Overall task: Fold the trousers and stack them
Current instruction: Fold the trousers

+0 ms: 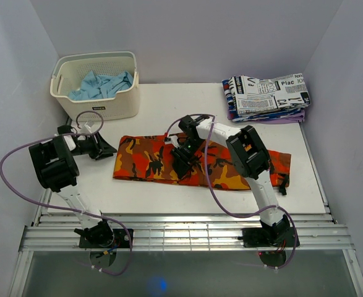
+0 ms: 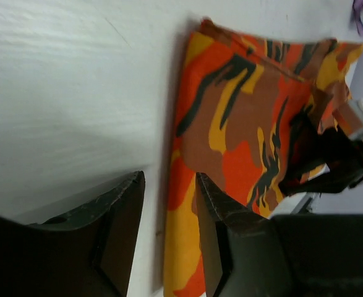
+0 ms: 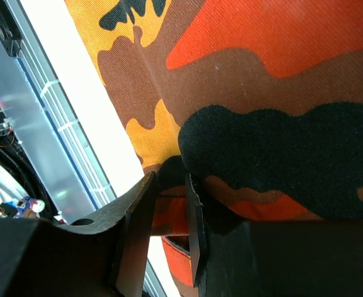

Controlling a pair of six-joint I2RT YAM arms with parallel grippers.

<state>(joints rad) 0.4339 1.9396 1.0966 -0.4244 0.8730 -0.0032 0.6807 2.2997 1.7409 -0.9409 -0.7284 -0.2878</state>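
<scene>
Orange camouflage trousers (image 1: 144,159) lie flat across the middle of the table, folded lengthwise. My left gripper (image 1: 109,150) is open at their left end. In the left wrist view (image 2: 169,179) one finger is over the bare table and the other over the cloth (image 2: 243,105), so the jaws straddle the trousers' edge. My right gripper (image 1: 182,162) is down on the middle of the trousers. In the right wrist view (image 3: 167,179) its jaws stand close together with a fold of the cloth (image 3: 261,93) between them. The right gripper also shows in the left wrist view (image 2: 329,161).
A stack of folded trousers (image 1: 268,96), newsprint pattern on top, sits at the back right. A cream basket (image 1: 116,108) at the back left holds blue cloth (image 1: 101,83). The table's metal front rail (image 1: 181,235) runs along the near edge.
</scene>
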